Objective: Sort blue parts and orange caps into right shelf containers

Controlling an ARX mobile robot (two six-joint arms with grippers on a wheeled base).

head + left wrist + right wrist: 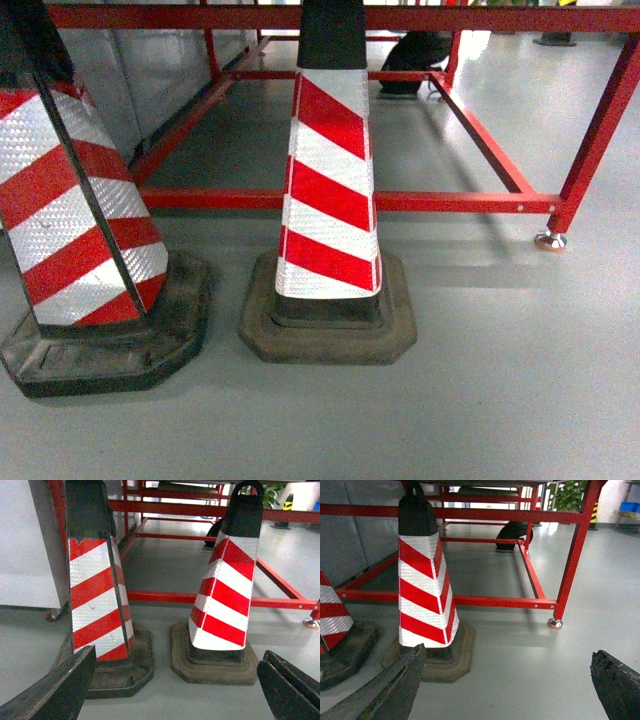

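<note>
The grey floor (520, 400) is carrying two striped cones (330, 200), at 9 (75, 230) and 12 o'clock, with a red frame (480, 200) standing behind.

Distant blue crates (630, 506), small and indistinct, far right background.

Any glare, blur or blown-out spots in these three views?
Head: floor evenly lit, soft cone shadows, bright glare top right. Left wrist: near fingers blurred, cones sharp. Right wrist: fingers out of focus, window light washes out behind the red frame.
</note>
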